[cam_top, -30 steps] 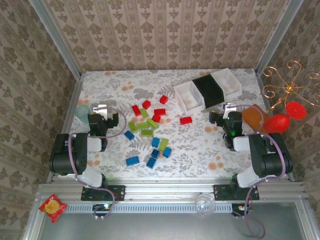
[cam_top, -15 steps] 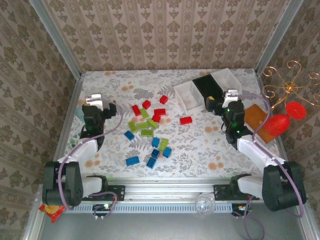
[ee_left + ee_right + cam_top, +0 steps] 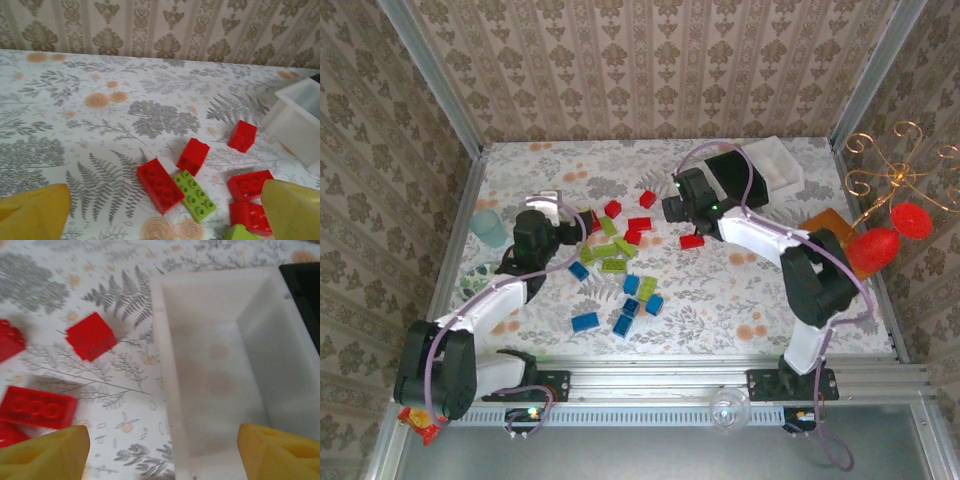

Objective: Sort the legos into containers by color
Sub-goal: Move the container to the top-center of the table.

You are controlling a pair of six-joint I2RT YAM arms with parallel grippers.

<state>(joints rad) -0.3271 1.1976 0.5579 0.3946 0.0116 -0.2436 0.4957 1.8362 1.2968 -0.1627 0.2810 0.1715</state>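
While both arms reach out over the fern-printed table (image 3: 720, 290), the legos (image 3: 620, 262) lie loose on it between them: red bricks toward the far side, lime green ones in the middle, blue ones nearest the arm bases. The containers (image 3: 782, 165) sit in a slanted row at the far right of the table.

The left gripper (image 3: 570, 220) hovers at the left edge of the scatter. In its wrist view its yellow fingers (image 3: 35, 212) stand wide apart with nothing between them. Ahead of them a red brick (image 3: 160, 186) lies touching a lime green brick (image 3: 195, 196), with more red ones just beyond.

The right gripper (image 3: 670, 208) hangs at the left end of the tray row, over the left white tray (image 3: 215, 385), which is bare inside. Its fingers (image 3: 280, 452) are likewise spread wide and hold nothing. One is above the tray and the other is above the table near a long red brick (image 3: 37, 407). The black tray (image 3: 302, 285) adjoins the white one on the side away from the bricks.

A teal cup (image 3: 490, 228) stands at the table's left edge, and an orange block (image 3: 825, 225) lies at its right edge.
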